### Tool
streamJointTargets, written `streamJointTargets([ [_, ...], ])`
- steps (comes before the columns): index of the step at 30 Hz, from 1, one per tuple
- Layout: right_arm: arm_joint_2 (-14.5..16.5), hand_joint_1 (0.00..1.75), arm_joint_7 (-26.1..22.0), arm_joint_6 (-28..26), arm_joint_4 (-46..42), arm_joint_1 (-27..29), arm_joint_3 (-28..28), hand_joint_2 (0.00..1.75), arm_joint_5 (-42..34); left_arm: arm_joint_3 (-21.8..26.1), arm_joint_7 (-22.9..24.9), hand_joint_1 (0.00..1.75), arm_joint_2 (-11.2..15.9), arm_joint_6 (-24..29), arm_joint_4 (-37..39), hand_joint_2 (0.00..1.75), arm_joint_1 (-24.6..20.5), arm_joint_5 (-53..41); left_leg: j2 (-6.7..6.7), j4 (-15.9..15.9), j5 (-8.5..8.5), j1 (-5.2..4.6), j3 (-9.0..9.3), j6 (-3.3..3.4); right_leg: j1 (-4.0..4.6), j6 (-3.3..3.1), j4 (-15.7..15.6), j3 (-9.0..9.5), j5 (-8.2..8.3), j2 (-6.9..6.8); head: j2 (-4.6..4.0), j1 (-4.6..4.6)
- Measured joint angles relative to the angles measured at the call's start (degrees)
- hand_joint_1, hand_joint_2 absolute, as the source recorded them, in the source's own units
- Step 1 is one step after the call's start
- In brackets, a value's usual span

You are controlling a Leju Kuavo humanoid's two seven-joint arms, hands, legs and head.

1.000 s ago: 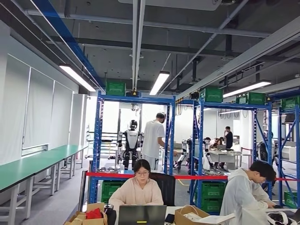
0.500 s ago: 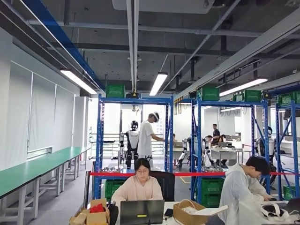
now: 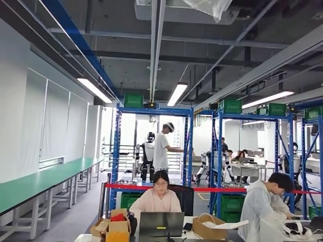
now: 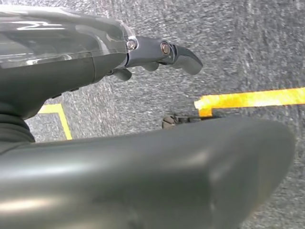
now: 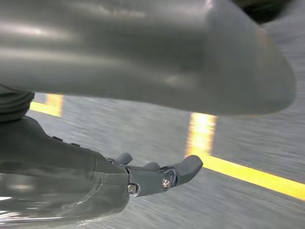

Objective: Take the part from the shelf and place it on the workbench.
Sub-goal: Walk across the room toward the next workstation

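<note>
My left hand (image 4: pixel 107 119) hangs down by my side over the grey speckled floor (image 4: pixel 244 43). Its thick grey thumb is in front and its dark fingers (image 4: pixel 162 50) reach out straight, apart from the thumb. Nothing is in it. A yellow tape line (image 4: pixel 251 98) runs across the floor under it.

My right hand (image 5: pixel 118 119) hangs the same way. Its dark fingers (image 5: pixel 165 176) stick out straight, away from the thumb, and they hold nothing. Yellow floor stripes (image 5: pixel 248 174) lie below it, and the floor looks blurry there.

Looking ahead, I see a big workshop. A tall blue metal shelf rack (image 3: pixel 152 112) stands in the middle of the room, with a green plastic crate (image 3: pixel 133 101) on top. Small things lie on its lower shelf behind a red tape band (image 3: pixel 213 189), but they are too small for me to tell which one is the part. A long green-topped workbench (image 3: pixel 42 177) runs along the left wall.

Near me, a person in a pink top (image 3: pixel 160 197) sits behind an open grey laptop (image 3: pixel 161 224). A brown cardboard box (image 3: pixel 116 229) sits at the left end of that desk. A person in a white coat (image 3: pixel 263 204) bends over the right end. Further back, a person in a white shirt (image 3: pixel 162 150) stands beside a white humanoid robot (image 3: pixel 148 156).
</note>
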Motion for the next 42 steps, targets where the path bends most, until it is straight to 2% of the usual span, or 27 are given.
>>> streamJointTargets([
  [1,0.01,0.0,1.73,0.1,0.44,0.02,-0.2,0.0,0.11,-0.16,-0.01,0.0,0.02,-0.01,0.01,0.0,-0.04,0.0,0.01,0.04,0.72,-0.09,-0.9,0.05,-0.2,0.23,3.39,-0.32,-1.94,0.0,-0.02,0.0],
  [2,0.03,0.0,2.88,0.2,0.8,0.04,-0.36,0.0,0.23,-0.28,-0.02,0.0,0.03,-0.02,0.01,0.0,-0.06,0.01,0.04,0.08,1.46,-0.17,-1.84,0.03,-0.35,0.39,5.93,-0.19,-2.35,0.01,-0.02,0.01],
  [3,0.04,0.0,3.68,0.31,1.07,0.05,-0.48,0.0,0.36,-0.36,-0.03,0.0,0.03,-0.02,0.01,0.0,-0.08,0.01,0.07,0.12,2.18,-0.23,-2.82,-0.04,-0.45,0.48,6.92,0.57,-1.42,0.02,-0.03,0.0],
  [4,0.07,0.0,4.36,0.43,1.29,0.06,-0.57,0.0,0.48,-0.4,-0.03,0.0,0.03,-0.02,0.01,0.0,-0.09,0.02,0.09,0.14,2.91,-0.29,-3.78,-0.14,-0.51,0.46,5.96,2.27,0.3,0.04,-0.03,-0.01],
  [6,0.09,0.0,5.09,0.57,1.51,0.03,-0.73,0.0,0.64,-0.43,-0.04,0.0,0.03,-0.02,0.01,0.0,-0.11,0.02,0.05,0.16,4.27,-0.41,-5.31,-0.4,-0.48,-0.02,-1.55,8.52,2.72,0.31,-0.03,0.0],
  [8,0.11,0.0,5.29,0.62,1.63,-0.09,-0.84,0.0,0.69,-0.46,-0.08,0.0,0.03,-0.03,0.01,0.0,-0.12,0.02,0.0,0.27,5.39,-0.55,-6.12,-0.82,-0.21,-0.76,-10.87,15.03,2.38,0.61,-0.03,0.02],
  [9,0.11,0.0,5.36,0.66,1.72,-0.12,-0.87,0.0,0.72,-0.47,-0.11,0.0,0.03,-0.03,0.01,0.0,-0.14,0.02,0.0,0.31,5.92,-0.54,-6.4,-1.13,-0.02,-1.07,-13.52,16.7,1.97,0.68,-0.02,0.03],
  [10,0.13,0.0,5.49,0.75,1.85,-0.12,-0.89,0.0,0.79,-0.48,-0.13,0.0,0.03,-0.03,0.01,0.0,-0.14,0.02,-0.01,0.34,6.52,-0.48,-6.66,-1.48,0.15,-1.35,-14.79,17.1,2.04,0.64,-0.01,0.03],
  [12,0.27,0.0,6.04,0.95,2.2,-0.13,-0.91,0.0,0.99,-0.48,-0.15,0.0,0.05,-0.02,0.01,0.0,-0.05,0.02,-0.12,0.97,5.8,-0.18,-7.39,-2.04,0.19,-2.17,-14.93,16.16,3.04,0.28,0.01,0.03],
  [14,0.41,0.0,6.68,1.05,2.41,-0.09,-0.92,0.0,1.23,-0.48,-0.24,0.0,0.0,-0.05,0.01,0.0,0.14,0.02,-0.23,4.88,0.75,-0.03,-8.6,-2.32,0.19,-3.0,-14.81,14.59,4.41,-0.15,-0.02,0.01],
  [16,0.52,0.0,7.04,1.08,2.47,0.02,-0.93,0.0,1.5,-0.47,-0.44,0.0,-0.08,-0.09,0.01,0.0,0.2,0.02,-0.23,12.31,-4.83,-0.04,-10.05,-2.54,0.46,-3.4,-14.07,12.35,5.6,-0.37,-0.04,0.01],
  [17,0.6,0.0,7.13,1.1,2.5,0.04,-0.93,0.0,1.64,-0.46,-0.55,0.0,-0.09,-0.09,0.01,0.0,0.19,0.02,-0.23,15.63,-5.76,-0.06,-10.35,-2.63,0.57,-3.47,-13.55,11.05,6.18,-0.45,-0.04,0.01],
  [18,0.67,0.0,7.18,1.13,2.51,0.02,-0.93,0.0,1.78,-0.46,-0.63,0.0,-0.09,-0.09,0.01,0.0,0.19,0.02,-0.23,17.53,-5.18,-0.08,-10.04,-2.67,0.63,-3.47,-13.0,9.7,6.68,-0.49,-0.04,0.01],
  [20,0.75,0.0,7.42,1.21,2.52,-0.01,-0.93,0.0,2.03,-0.45,-0.7,0.0,-0.09,-0.08,0.01,0.0,0.17,0.02,-0.22,15.65,-1.76,-0.06,-6.89,-2.67,0.63,-3.24,-11.77,7.06,7.53,-0.47,-0.04,0.01],
  [22,0.78,0.0,7.73,1.43,2.52,0.03,-0.94,0.0,2.3,-0.4,-0.63,0.0,-0.09,-0.09,0.01,0.0,0.06,0.02,-0.21,7.76,-0.83,-0.02,-0.68,-2.52,0.72,-2.84,-10.33,5.06,8.07,-0.45,-0.03,0.01],
  [24,0.78,0.0,7.9,1.71,2.54,0.02,-0.95,0.0,2.56,-0.29,-0.44,0.0,-0.1,-0.12,0.01,0.0,-0.05,0.02,-0.2,1.09,-2.59,-0.11,3.78,-2.12,0.89,-2.32,-9.04,3.83,8.62,-0.48,-0.03,0.01],
  [25,0.78,0.0,8.01,1.85,2.55,0.01,-0.95,0.0,2.68,-0.25,-0.28,0.0,-0.13,-0.14,0.01,0.0,-0.02,0.02,-0.2,-0.37,-3.07,-0.18,4.43,-1.8,0.92,-2.06,-8.68,3.46,8.96,-0.48,-0.03,0.01],
  [27,0.69,0.0,8.39,2.11,2.57,0.01,-0.97,0.0,2.91,-0.04,0.39,0.0,-0.26,-0.17,0.01,0.0,0.18,0.02,-0.02,-0.46,-2.72,-0.11,3.95,-0.96,0.77,-1.38,-8.1,2.91,8.85,-0.29,-0.03,0.01],
  [29,0.59,0.0,8.89,2.43,2.59,0.22,-1.09,0.0,3.1,0.51,1.16,0.0,-0.36,-0.12,0.01,0.0,0.3,0.02,0.21,-0.52,-1.88,0.05,3.33,-0.18,0.41,-0.59,-4.42,1.51,5.86,-0.04,-0.04,0.01],
  [31,0.54,0.0,9.29,2.78,2.61,0.47,-1.45,0.0,3.14,1.1,1.65,0.0,-0.36,-0.07,0.01,0.0,0.39,0.02,0.26,-0.45,-1.22,-0.04,2.52,0.03,0.03,0.05,3.12,-1.04,1.49,0.04,-0.04,0.01],
  [32,0.5,0.0,9.39,2.92,2.61,0.56,-1.7,0.0,3.11,1.28,1.77,0.0,-0.36,-0.06,0.01,0.44,0.48,0.02,0.27,-0.4,-0.96,-0.07,2.17,-0.01,-0.1,0.24,6.23,-1.88,0.17,0.04,-0.04,0.0],
  [33,0.46,0.0,9.46,3.03,2.61,0.65,-1.93,0.0,3.05,1.42,1.83,0.0,-0.36,-0.06,0.01,0.87,0.56,0.02,0.28,-0.37,-0.76,-0.08,1.93,-0.08,-0.18,0.36,7.37,-1.75,-0.03,0.04,-0.04,0.0],
  [34,0.4,0.0,9.51,3.13,2.61,0.75,-2.13,0.0,2.98,1.52,1.83,0.0,-0.37,-0.06,0.01,1.31,0.6,0.02,0.28,-0.36,-0.63,-0.08,1.79,-0.14,-0.22,0.38,6.11,-0.46,0.83,0.04,-0.04,0.0],
  [35,0.31,0.0,9.54,3.2,2.61,0.82,-2.31,0.0,2.86,1.64,1.76,0.0,-0.38,-0.07,0.01,1.75,0.6,0.02,0.27,-0.35,-0.55,-0.07,1.78,-0.2,-0.24,0.27,2.65,1.85,2.51,0.07,-0.04,-0.01],
  [37,0.09,0.0,9.64,3.28,2.61,0.88,-2.85,0.0,2.51,2.04,1.35,0.0,-0.46,-0.2,0.01,1.75,0.5,0.02,0.26,-0.32,-0.47,-0.14,1.71,-0.36,-0.12,-0.3,-5.74,6.65,5.51,0.26,-0.04,0.0],
  [38,-0.04,0.0,9.83,3.28,2.61,0.88,-3.22,0.0,2.29,2.27,1.05,0.0,-0.52,-0.34,0.01,1.75,0.43,0.02,0.26,-0.28,-0.4,-0.2,1.56,-0.53,-0.01,-0.64,-8.46,8.01,6.24,0.34,-0.04,0.01],
  [42,-0.54,0.0,11.58,3.37,2.61,0.84,-4.85,0.0,1.69,2.63,0.64,0.0,-0.75,-0.84,0.01,1.75,0.26,0.02,0.23,-0.08,-0.49,-0.26,0.7,-1.58,-0.02,-1.62,-10.78,8.38,6.5,0.34,-0.04,0.01],
])
